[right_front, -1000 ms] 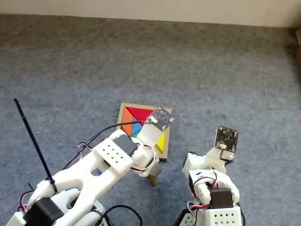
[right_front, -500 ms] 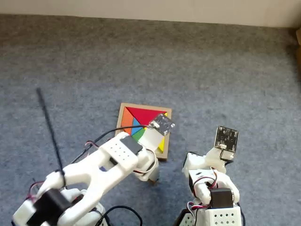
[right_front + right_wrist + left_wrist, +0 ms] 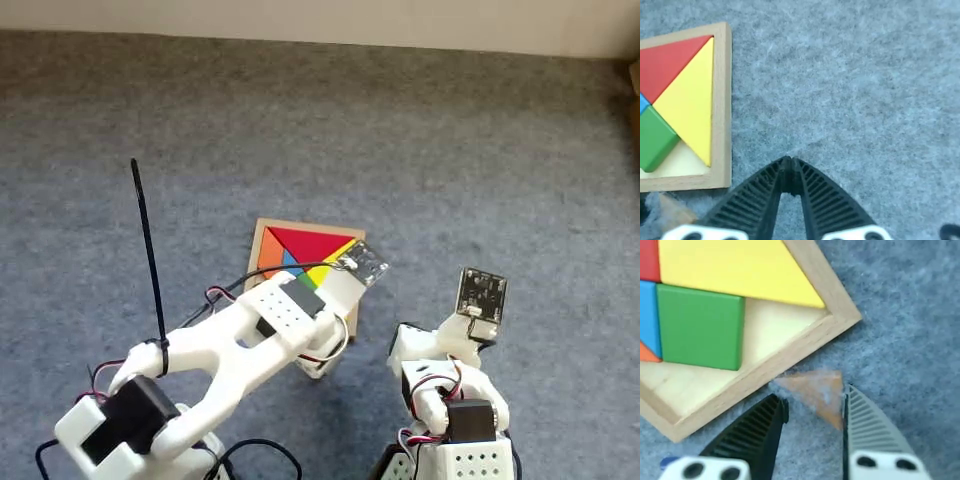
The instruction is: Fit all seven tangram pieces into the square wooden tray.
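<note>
The tray (image 3: pixel 807 342) lies on the grey desk (image 3: pixel 865 75). Red (image 3: pixel 670 62), yellow (image 3: pixel 740 267), green (image 3: pixel 700 325) and blue (image 3: pixel 647 315) pieces already sit inside it. There is a bare spot (image 3: pixel 775 330) in one corner, between the green piece, the yellow piece and the rim.

A small orange triangle (image 3: pixel 820 392) lies on the desk, just beside that corner of the tray. The left fingers (image 3: pixel 757 432) are spread apart, with one on each side of the triangle. They are not squeezing it yet.

The right fingers (image 3: pixel 765 195) are pressed together and hold nothing. They hang over the desk, off to the side of the tray.

Some things could go wrong from here. The triangle has slanted sides, so when the left fingers squeeze, it could slip out or spin away. The black finger is very near the rim, so it could bump the tray and push it. That could shake the other pieces. The triangle may also need a turn, or it could catch on the rim and not drop into the bare spot.
</note>
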`<action>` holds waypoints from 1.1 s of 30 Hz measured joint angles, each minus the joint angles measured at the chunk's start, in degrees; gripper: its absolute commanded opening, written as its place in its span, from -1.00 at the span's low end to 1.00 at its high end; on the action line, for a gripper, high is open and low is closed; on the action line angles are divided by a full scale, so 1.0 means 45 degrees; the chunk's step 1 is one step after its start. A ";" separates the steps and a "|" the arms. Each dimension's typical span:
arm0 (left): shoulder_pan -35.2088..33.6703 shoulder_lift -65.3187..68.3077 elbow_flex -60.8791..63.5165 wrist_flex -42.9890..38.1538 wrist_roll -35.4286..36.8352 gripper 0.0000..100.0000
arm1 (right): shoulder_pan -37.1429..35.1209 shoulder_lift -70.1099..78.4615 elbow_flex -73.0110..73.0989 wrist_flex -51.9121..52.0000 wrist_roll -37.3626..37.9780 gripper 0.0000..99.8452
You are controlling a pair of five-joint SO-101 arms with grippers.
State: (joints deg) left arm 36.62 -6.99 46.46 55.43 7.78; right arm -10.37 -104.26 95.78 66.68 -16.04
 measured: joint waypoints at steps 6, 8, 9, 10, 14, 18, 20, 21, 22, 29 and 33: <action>0.0000 0.0000 0.0000 0.0020 -0.0879 -0.75 | 0.0000 0.0000 0.0000 0.0000 0.0000 -0.98; 0.0000 0.0000 -0.0020 0.0156 -0.0957 -0.75 | 0.0000 0.0000 0.0000 0.0000 0.0000 -0.98; 0.0000 0.0000 -0.0078 0.0254 -0.0977 -0.76 | 0.0000 0.0000 0.0000 0.0000 0.0000 -0.98; 0.0000 0.0039 -0.0117 0.0293 -0.0996 -0.76 | 0.0000 0.0000 0.0000 0.0000 0.0000 -0.98; 0.0000 0.0039 -0.0137 0.0352 -0.0996 -0.76 | 0.0000 0.0000 0.0000 0.0000 0.0000 -0.98; 0.0000 0.0039 -0.0176 0.0723 -0.0996 -0.76 | 0.0000 0.0000 0.0000 0.0000 0.0000 -0.98; -0.0020 -0.0039 -0.0371 0.1211 -0.1035 -0.76 | 0.0000 0.0000 0.0000 0.0000 0.0000 -0.98; -0.0020 -0.0274 -0.0410 0.1465 -0.1055 -0.76 | 0.0000 0.0000 0.0000 0.0000 0.0000 -0.98; -0.0020 -0.0606 -0.0410 0.1680 -0.1055 -0.76 | 0.0000 0.0000 0.0000 0.0000 0.0000 -0.98; -0.0078 -0.3516 -0.0449 0.2403 -0.1563 -0.76 | 0.0000 0.0000 0.0000 0.0000 0.0000 -0.98; -0.0664 -0.3907 -0.0449 0.2442 -0.1563 -0.76 | 0.0000 0.0000 0.0000 0.0000 0.0000 -0.98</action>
State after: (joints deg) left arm 33.63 -24.57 44.44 66.42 0.75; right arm -10.37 -104.26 95.78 66.68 -16.04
